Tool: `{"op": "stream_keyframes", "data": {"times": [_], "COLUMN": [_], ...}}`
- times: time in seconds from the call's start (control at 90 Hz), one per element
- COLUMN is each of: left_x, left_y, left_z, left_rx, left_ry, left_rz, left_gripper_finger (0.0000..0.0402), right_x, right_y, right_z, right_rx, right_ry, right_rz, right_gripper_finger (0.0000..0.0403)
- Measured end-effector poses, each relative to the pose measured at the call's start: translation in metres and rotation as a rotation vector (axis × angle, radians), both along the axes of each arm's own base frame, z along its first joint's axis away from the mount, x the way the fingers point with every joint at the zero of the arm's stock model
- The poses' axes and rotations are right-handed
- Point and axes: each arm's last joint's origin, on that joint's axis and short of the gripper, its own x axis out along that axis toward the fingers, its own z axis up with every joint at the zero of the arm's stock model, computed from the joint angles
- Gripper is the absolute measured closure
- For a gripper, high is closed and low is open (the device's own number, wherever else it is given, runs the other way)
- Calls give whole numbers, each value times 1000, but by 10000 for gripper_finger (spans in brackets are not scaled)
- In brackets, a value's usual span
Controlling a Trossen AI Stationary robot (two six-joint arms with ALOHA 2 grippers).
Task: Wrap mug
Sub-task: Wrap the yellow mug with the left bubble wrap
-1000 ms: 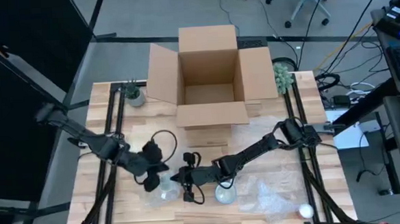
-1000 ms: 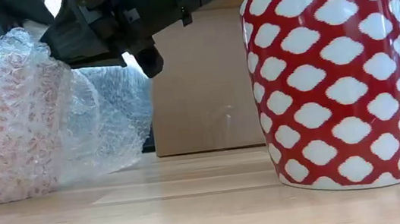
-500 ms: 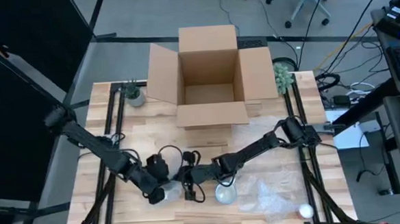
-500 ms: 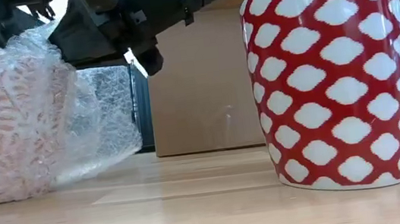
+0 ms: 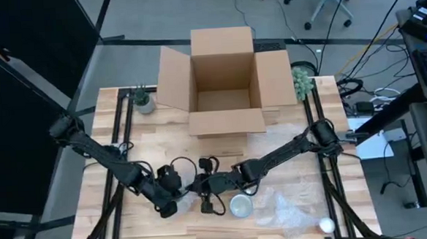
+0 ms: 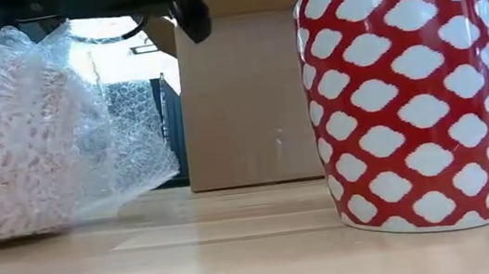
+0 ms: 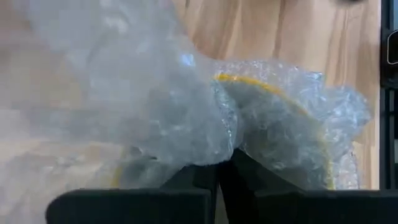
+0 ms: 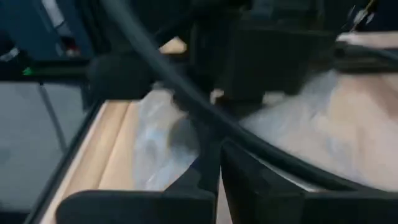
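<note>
A red-and-white mug wrapped in bubble wrap lies on the table near its front edge; in the left wrist view its yellow rim shows through the wrap. My left gripper is down at this bundle, shut on the wrap. My right gripper hovers just to the bundle's right with its fingers together; one fingertip hangs above the wrap, clear of it. A second red-and-white mug, bare, stands upright on its base to the right. My left gripper pinches a gathered fold of the bubble wrap between its two fingers, beside the mug's rim. The wrap bulges over the fingertips and hides how many layers they have. The bundle rests on the table.
An open cardboard box stands at the table's far middle. Loose bubble wrap sheets and a white ball lie at the near right. Small plants stand at the far left and far right.
My left gripper has gone toward the near edge and down onto the bundle, pulling the loose wrap over the mug. The wrap's free flap now lies lower and closer around it. My right gripper has risen away from the wrap.
</note>
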Motion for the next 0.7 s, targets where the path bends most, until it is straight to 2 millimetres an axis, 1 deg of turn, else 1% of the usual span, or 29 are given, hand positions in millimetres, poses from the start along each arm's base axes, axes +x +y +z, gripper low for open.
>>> {"op": "stream_keyframes", "data": {"times": [0.133, 0.2, 0.322, 0.444, 0.556, 0.7], "left_x": [1, 1, 2, 3, 4, 0], "left_y": [-1, -1, -1, -2, -7, -6], "left_z": [1, 1, 1, 6, 20, 41], "left_rx": [-8, -9, -12, -14, -31, -22], "left_ry": [-11, -14, -19, -20, -45, -32], "left_rz": [0, 0, -1, -2, -13, -19], "left_gripper_finger": [401, 401, 401, 401, 401, 401], "right_x": [11, 13, 13, 11, 10, 9], "right_y": [-4, -4, 0, 4, 6, 7], "right_z": [-29, -40, -47, -49, -49, -51], "right_rx": [12, 10, 2, -10, -27, -37], "right_ry": [9, 24, 45, 67, 71, 93], "right_rz": [-23, -30, -25, -19, -10, -5], "right_gripper_finger": [403, 403, 403, 403, 403, 403]}}
